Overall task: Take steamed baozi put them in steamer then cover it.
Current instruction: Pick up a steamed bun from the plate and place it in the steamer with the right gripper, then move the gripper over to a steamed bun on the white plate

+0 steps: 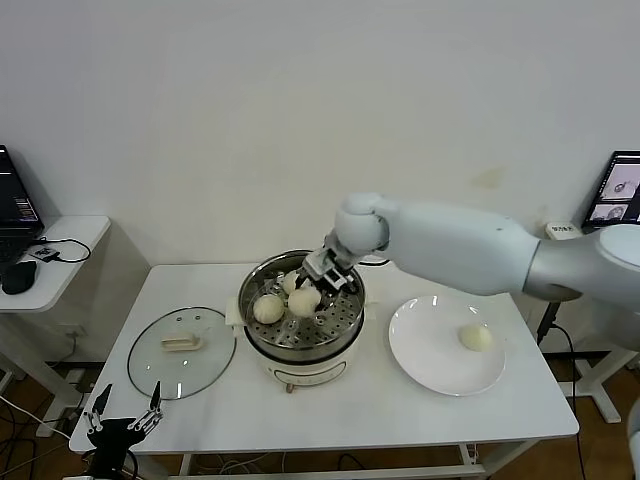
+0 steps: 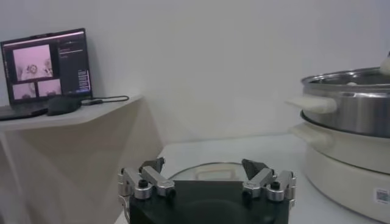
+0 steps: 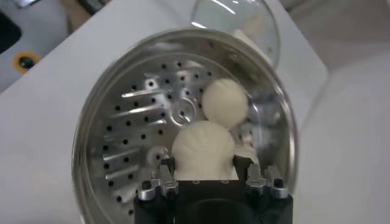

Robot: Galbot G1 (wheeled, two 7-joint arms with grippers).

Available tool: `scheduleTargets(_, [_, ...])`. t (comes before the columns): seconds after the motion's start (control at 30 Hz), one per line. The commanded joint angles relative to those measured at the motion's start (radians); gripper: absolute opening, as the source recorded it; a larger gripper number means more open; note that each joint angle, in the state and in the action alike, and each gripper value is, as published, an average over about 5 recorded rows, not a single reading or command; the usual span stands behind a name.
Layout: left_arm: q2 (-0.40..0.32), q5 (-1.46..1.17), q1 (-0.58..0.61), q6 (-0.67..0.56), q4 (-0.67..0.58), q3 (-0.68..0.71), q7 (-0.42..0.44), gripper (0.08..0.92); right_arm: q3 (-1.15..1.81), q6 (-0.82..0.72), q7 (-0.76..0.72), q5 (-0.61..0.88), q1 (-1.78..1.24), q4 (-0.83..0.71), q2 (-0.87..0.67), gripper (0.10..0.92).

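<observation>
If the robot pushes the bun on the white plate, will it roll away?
Probably a little: the bun looks round and smooth, and the plate is flat. It likely squashes easily, being soft-looking dough, and seems light.

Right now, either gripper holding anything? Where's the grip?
Right gripper holds a baozi by its sides, over the steamer. Left gripper is open, holding nothing, at the table's front-left corner.
</observation>
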Motion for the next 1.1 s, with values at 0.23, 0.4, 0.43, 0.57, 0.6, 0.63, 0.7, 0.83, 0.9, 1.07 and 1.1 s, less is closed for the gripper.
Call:
scheduleTargets(0.23, [-0.001,-0.001,0.002,-0.012,0.007,0.000,-0.002,0.823,-0.058,0.202,-0.029,-0.119,-0.007,-0.005,0.064,0.611])
scheduleTargets(0.4, [-0.001,-0.003,0.001,-0.015,0.010,-0.001,-0.003,0.823,-0.066,0.215,-0.065,-0.130,0.005,0.014,0.053,0.611])
scheduleTargets(0.43, [-0.001,-0.003,0.001,-0.015,0.010,-0.001,-0.003,0.823,-0.067,0.217,-0.069,-0.129,0.006,0.015,0.051,0.611])
scheduleTargets(0.57, [-0.002,-0.003,-0.001,-0.016,0.011,0.001,-0.003,0.823,-0.066,0.220,-0.066,-0.120,0.005,0.019,0.046,0.611])
scheduleTargets(0.6, [-0.002,-0.003,-0.001,-0.016,0.011,0.001,-0.003,0.823,-0.066,0.220,-0.065,-0.118,0.004,0.020,0.045,0.611])
scheduleTargets(0.63, [-0.002,-0.003,-0.001,-0.016,0.011,0.001,-0.003,0.823,-0.066,0.220,-0.065,-0.116,0.004,0.022,0.044,0.613])
scheduleTargets(0.7, [-0.002,-0.003,-0.002,-0.016,0.011,0.001,-0.003,0.823,-0.065,0.218,-0.065,-0.109,0.005,0.027,0.041,0.621])
scheduleTargets(0.83, [-0.001,-0.003,-0.002,-0.015,0.012,0.001,-0.003,0.823,-0.063,0.213,-0.069,-0.094,0.013,0.043,0.027,0.690])
scheduleTargets(0.9, [0.000,-0.003,-0.002,-0.016,0.013,0.001,-0.003,0.823,-0.060,0.211,-0.069,-0.092,0.021,0.049,0.017,0.733])
scheduleTargets(1.07, [0.002,-0.002,-0.005,-0.015,0.014,0.002,-0.003,0.823,-0.046,0.204,-0.058,-0.078,0.042,0.057,-0.027,0.803])
scheduleTargets(1.1, [0.003,-0.002,-0.006,-0.015,0.014,0.002,-0.003,0.823,-0.039,0.199,-0.055,-0.073,0.045,0.060,-0.042,0.813])
